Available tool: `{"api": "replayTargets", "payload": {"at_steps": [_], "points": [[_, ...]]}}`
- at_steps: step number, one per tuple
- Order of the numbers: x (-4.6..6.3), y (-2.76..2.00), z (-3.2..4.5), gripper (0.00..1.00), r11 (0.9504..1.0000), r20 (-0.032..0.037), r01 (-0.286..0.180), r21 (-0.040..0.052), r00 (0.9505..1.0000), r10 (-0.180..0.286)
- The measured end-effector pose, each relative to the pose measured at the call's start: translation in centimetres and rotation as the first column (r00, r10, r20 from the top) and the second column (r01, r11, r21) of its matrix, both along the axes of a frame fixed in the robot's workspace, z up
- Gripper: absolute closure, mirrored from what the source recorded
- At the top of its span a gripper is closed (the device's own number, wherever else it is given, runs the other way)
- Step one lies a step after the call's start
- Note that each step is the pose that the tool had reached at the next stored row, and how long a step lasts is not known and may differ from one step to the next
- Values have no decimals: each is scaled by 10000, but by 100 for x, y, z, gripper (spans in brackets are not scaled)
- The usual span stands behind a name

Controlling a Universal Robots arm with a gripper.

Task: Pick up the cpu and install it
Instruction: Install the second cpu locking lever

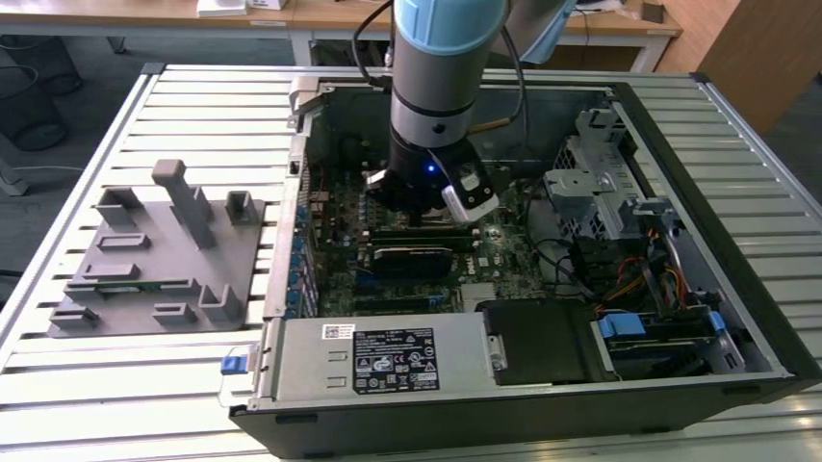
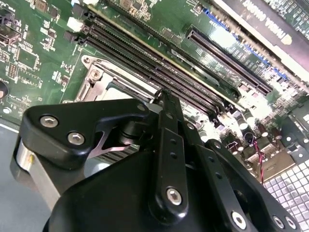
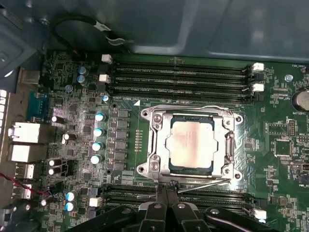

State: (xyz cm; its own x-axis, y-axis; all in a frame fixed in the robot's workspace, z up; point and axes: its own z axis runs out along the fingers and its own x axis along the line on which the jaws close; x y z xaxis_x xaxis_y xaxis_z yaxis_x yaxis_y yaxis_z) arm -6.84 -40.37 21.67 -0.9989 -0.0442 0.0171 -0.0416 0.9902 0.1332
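The cpu (image 3: 190, 145) is a flat square chip with a pale silver top. It lies in the motherboard socket, inside the metal socket frame (image 3: 154, 145). In the first wrist view my gripper (image 3: 164, 191) hangs just beyond the socket's edge, by the thin wire lever (image 3: 203, 184). Its two black fingers (image 3: 158, 203) are pressed together with nothing seen between them. The second wrist view shows the joined fingers (image 2: 166, 140) over the socket frame (image 2: 96, 79). In the exterior view the gripper (image 1: 418, 207) reaches down into the open computer case (image 1: 668, 125) above the board.
Memory slots (image 3: 178, 77) run along both sides of the socket. A grey parts fixture (image 1: 154, 250) lies on the slatted table at the exterior view's left. A power supply (image 1: 379, 356) and a drive cage (image 1: 603, 192) crowd the case interior.
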Motion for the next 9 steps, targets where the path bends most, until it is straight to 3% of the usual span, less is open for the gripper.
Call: {"api": "replayTargets", "payload": {"at_steps": [9], "points": [[-19,-37,-32,89,9997,0,1,226,10000,-1]]}}
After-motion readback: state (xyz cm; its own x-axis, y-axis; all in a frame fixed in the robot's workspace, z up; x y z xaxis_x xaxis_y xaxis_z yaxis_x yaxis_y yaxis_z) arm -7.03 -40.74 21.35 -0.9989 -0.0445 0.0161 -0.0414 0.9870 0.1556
